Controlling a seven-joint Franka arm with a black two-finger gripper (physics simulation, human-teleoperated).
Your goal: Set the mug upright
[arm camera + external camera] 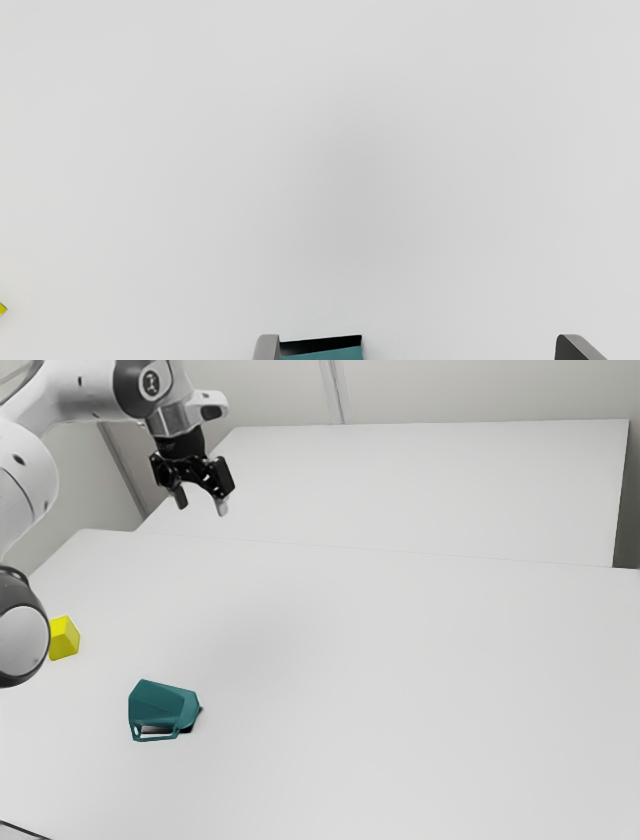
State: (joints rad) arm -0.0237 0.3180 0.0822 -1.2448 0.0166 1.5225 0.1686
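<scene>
Teal mug (pixel 162 705) on its side, open gripper (pixel 201 507) in the air

The mug lies tipped over on the white tabletop (pixel 400 690), its body resting along the surface and its handle (pixel 155 736) out to the side that faces the exterior camera. It sits in from the tabletop's edge at the exterior view's left, well apart from the far edge. I cannot tell which way its mouth faces. A yellow cube (pixel 64 638) rests on the same surface, nearer that left edge than the mug is, partly hidden behind the arm (pixel 22 638).

The gripper is open, its two fingers (pixel 267 349) standing wide apart with nothing held. It hangs above the tabletop, toward the far edge from the mug and well apart from it. In the wrist view, part of the mug appears between the fingertips, much closer in line to one than to the other
</scene>
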